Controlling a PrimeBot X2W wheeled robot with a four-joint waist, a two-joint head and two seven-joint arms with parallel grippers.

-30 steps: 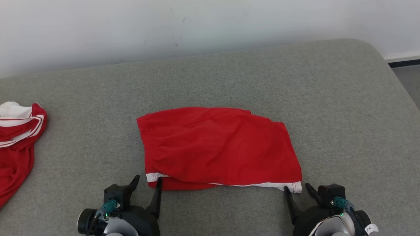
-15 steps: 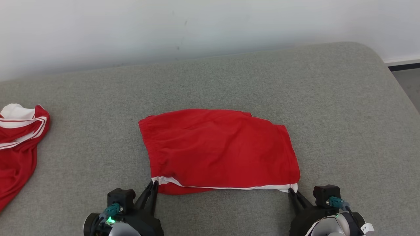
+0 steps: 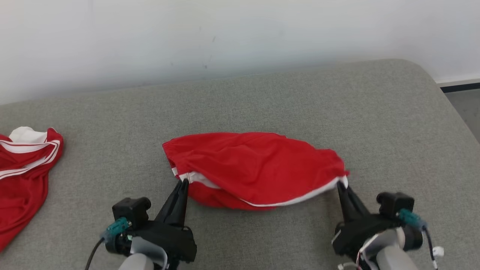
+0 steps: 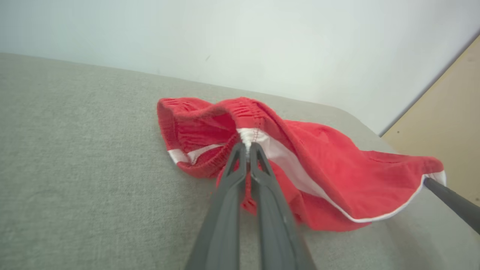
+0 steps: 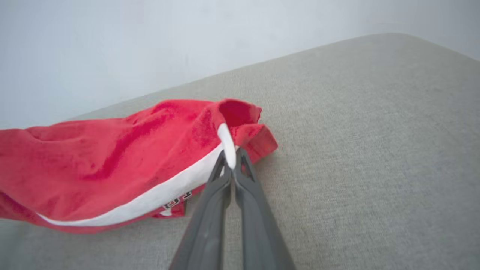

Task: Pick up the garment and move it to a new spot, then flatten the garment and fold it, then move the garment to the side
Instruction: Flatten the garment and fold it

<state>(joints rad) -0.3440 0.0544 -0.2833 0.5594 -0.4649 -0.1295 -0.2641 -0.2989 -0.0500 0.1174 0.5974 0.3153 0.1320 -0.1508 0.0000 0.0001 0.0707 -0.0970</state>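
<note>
The garment (image 3: pixel 255 165) is a pair of red shorts with a white stripe, lying mid-way across the grey cushion (image 3: pixel 262 101). Its near edge is lifted off the fabric surface and sags between my grippers. My left gripper (image 3: pixel 183 182) is shut on the near left corner, pinching the white trim by the elastic waistband (image 4: pixel 247 140). My right gripper (image 3: pixel 342 182) is shut on the near right corner of the garment (image 5: pixel 150 157), gripping the white stripe (image 5: pixel 227 144). The right finger also reaches in at the edge of the left wrist view (image 4: pixel 453 202).
A second red garment with white stripes (image 3: pixel 22 168) lies bunched at the cushion's left edge. A white wall (image 3: pixel 225 37) runs behind the cushion. The cushion's rounded right corner drops to the floor (image 3: pixel 465 97).
Both grippers closed on the near corners of the garment, then lifted and carried that edge away from me, so the shorts sag between them. The head camera tilted slightly.
</note>
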